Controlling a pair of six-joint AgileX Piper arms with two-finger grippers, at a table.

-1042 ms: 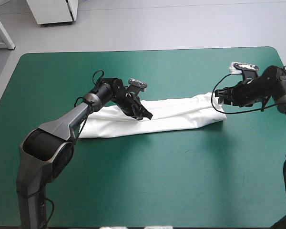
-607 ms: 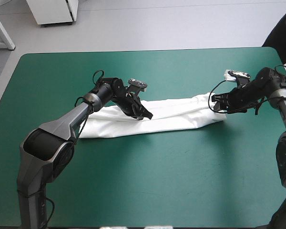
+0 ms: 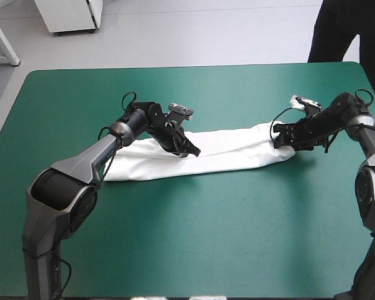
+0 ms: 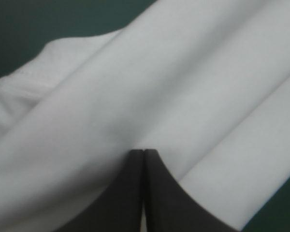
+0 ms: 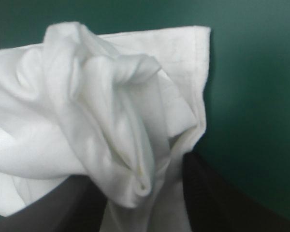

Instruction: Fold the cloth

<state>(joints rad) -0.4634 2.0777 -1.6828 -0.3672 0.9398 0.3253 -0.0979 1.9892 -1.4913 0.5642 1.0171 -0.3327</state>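
Finding 1: your white, short-sleeved fabric T-shirt [image 3: 225,153] lies as a long narrow band across the middle of the teal-green covered bench [image 3: 206,244]. It runs from left of centre toward the right edge, a little nearer the far edge than the near one.

Finding 2: your left end effector [image 3: 191,150] has its two black fingers clenched into a single point, and no cloth shows between them. The tip rests on the band at about mid-length. This looks like a pin that marks the fold line and stops the cloth sliding.

Finding 3: your right end effector [image 3: 281,135] is closing on the band's end nearest the right edge, with the fabric bunched between its fingers. That hold will suit carrying this end over the pinned line toward the left edge.

Concern: one hemmed corner sits outside the fingers (wrist view), so the layers may separate in transit.
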